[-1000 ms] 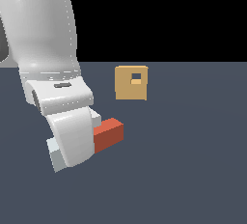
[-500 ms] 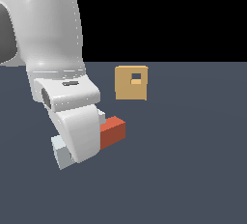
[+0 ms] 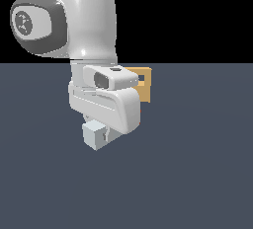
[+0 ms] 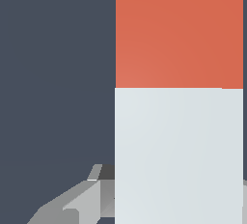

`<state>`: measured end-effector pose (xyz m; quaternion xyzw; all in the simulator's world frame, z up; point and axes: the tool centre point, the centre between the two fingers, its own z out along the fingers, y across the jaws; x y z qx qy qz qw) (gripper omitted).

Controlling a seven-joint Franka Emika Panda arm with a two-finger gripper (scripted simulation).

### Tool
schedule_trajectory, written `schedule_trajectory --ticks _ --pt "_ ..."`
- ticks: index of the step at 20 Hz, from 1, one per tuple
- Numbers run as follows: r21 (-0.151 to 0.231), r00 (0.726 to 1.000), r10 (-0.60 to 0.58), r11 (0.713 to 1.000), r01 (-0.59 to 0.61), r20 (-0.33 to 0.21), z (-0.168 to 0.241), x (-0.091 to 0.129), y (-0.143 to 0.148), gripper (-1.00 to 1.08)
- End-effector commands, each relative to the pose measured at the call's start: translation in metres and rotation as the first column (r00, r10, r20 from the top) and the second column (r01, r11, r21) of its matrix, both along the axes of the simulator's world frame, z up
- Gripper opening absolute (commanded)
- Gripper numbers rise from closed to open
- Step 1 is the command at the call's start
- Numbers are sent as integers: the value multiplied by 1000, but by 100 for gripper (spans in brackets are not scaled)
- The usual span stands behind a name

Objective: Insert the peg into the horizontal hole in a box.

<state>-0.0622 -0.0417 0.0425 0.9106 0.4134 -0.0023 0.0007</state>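
Peg fills wrist view, red-orange end outward; jaws' grip cannot be told; box behind arm

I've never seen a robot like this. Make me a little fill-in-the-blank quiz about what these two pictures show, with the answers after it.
1. In the wrist view, the peg has two colours: pale grey-white and ____.
2. In the exterior view, the tan box is partly hidden behind the robot's ____.
3. The floor around the box is a dark blue-____ colour.
4. The small square hole sits in the ____ half of the box's face.

Missing words: red-orange; arm; grey; upper
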Motion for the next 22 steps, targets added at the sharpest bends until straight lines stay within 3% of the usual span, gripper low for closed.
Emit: schedule_trajectory --ticks 1,6,11,22 --pt "-1 998 63 998 -63 4 9 18 19 -100" --pt "-1 978 208 978 -208 3 24 53 66 -100" --pt "0 937 348 937 -348 3 40 81 118 -100" --pt "2 842 539 842 -539 4 61 107 199 -100"
